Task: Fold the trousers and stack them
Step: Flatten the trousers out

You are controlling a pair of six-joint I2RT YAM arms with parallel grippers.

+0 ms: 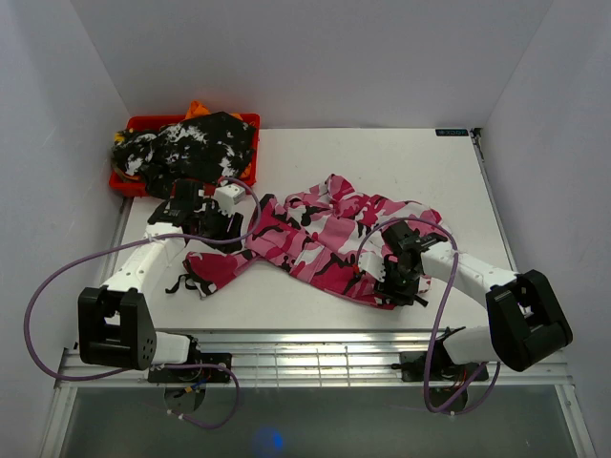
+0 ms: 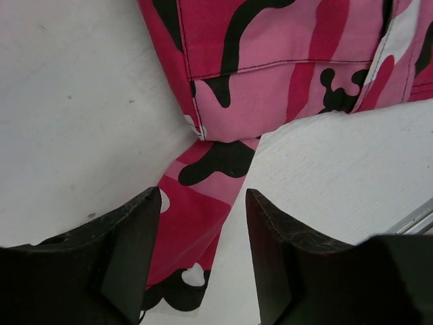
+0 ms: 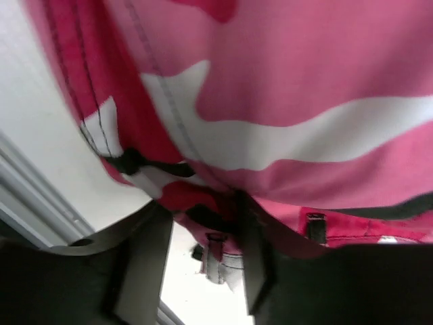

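Observation:
The hot-pink, white and black camouflage trousers lie crumpled across the middle of the white table. My left gripper hovers over their left end. In the left wrist view it is open, and a narrow strip of the trousers runs flat on the table between the fingers, close to the left one. My right gripper sits at the trousers' right near edge. In the right wrist view it is open; pink cloth lies beyond and between the fingers and a belt loop hangs in the gap.
A red bin at the back left corner holds a black-and-white mottled garment with something orange behind it. White walls close in the table on three sides. A metal rail runs along the near edge.

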